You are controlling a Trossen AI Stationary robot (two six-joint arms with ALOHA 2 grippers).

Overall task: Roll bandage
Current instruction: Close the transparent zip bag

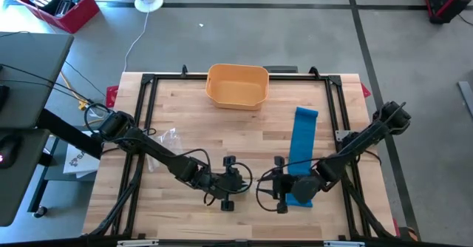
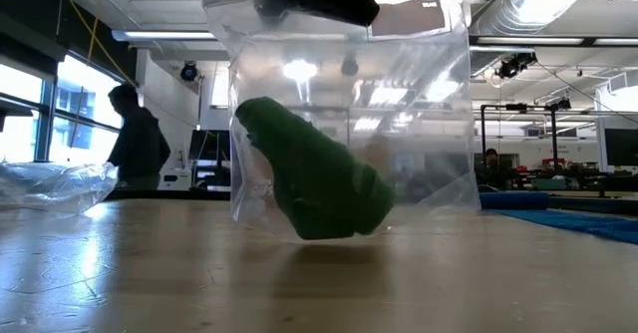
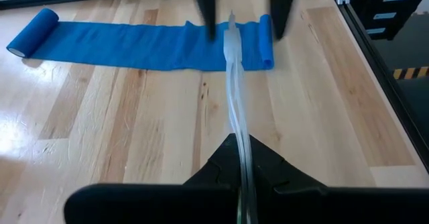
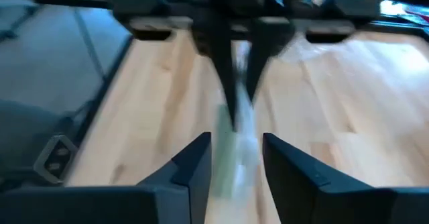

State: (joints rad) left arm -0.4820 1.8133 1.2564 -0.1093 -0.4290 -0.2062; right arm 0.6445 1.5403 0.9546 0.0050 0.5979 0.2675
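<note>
Currently, by label:
Bag: a clear plastic zip bag (image 2: 349,124) hangs between the two claws over the near middle of the table (image 1: 185,114), holding a green bandage roll (image 2: 314,173).
Left claw (image 3: 240,158): closed on one top edge of the bag, the film pinched flat between its fingers.
Right claw (image 4: 234,158): fingers apart, facing the bag from the other side; its far edge sits in the gap, not pinched.
Blue bandage (image 1: 301,140): flat strip on the table beside the bag, running back toward the orange bin (image 1: 236,86); one end curled into a small roll.
Handling: judged light, soft and limp; cloth should fold and slip on smooth wood, so take it at the curled end.
Textures: glossy crinkled film, matte woven cloth, pale planked wood.
Spare bag (image 1: 166,137): crumpled clear plastic, farther left of the hanging bag.
</note>
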